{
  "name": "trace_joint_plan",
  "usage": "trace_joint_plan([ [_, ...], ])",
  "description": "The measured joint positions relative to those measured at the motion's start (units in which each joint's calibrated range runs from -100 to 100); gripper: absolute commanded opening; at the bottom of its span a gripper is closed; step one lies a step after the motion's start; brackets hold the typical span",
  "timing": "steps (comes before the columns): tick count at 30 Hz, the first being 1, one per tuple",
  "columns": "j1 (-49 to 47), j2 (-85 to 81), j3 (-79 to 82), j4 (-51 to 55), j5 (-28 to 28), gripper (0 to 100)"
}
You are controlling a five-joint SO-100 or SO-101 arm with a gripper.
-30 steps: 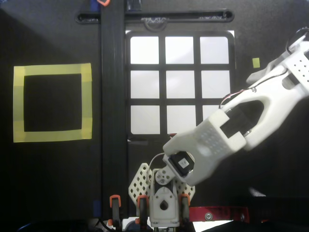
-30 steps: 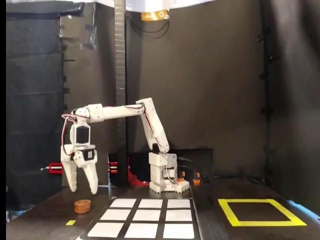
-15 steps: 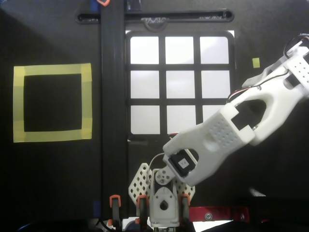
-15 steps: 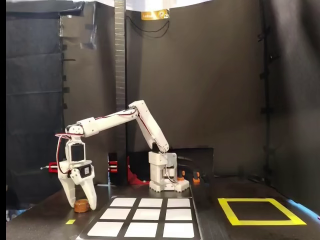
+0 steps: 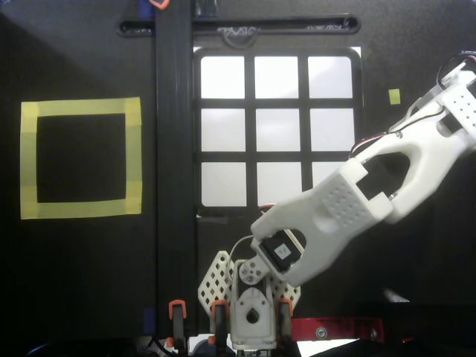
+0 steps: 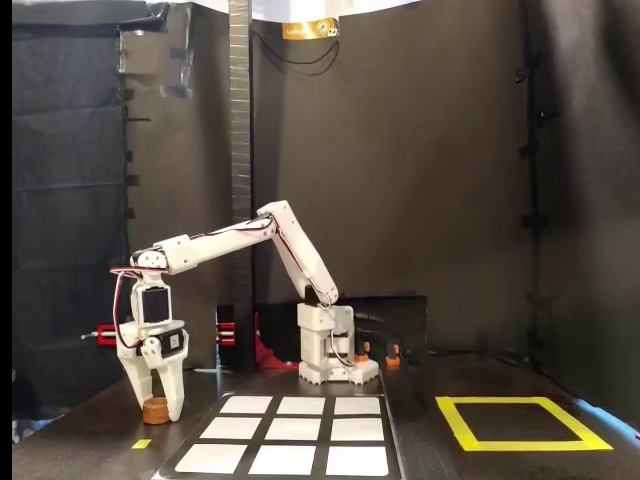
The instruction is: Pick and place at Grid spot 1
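Observation:
In the fixed view my gripper (image 6: 157, 400) points straight down at the far left, its tips at the table. A small brown round object (image 6: 155, 408) sits on the table between the two fingers, which are closed on it. In the overhead view my arm (image 5: 349, 201) reaches right and the gripper runs off the right edge, so the object is hidden there. Grid spot 1 (image 5: 222, 77) is the bare upper-left white cell of the black-framed grid; in the fixed view it is the near right cell (image 6: 355, 460).
The yellow-tape square (image 5: 80, 158) lies left of the grid in the overhead view and on the right in the fixed view (image 6: 520, 422). A small yellow tape mark (image 5: 394, 96) lies near the gripper. The arm's base (image 5: 251, 312) is clamped at the table edge. A black vertical bar (image 5: 175, 149) runs beside the grid.

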Motion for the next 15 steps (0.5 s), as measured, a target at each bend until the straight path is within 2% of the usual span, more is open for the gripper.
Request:
trace_joint_plan([
  [4, -0.25, -0.52, 0.0, 0.41, 0.0, 13],
  [15, -2.38, -18.8, 0.09, 15.26, -0.68, 13],
])
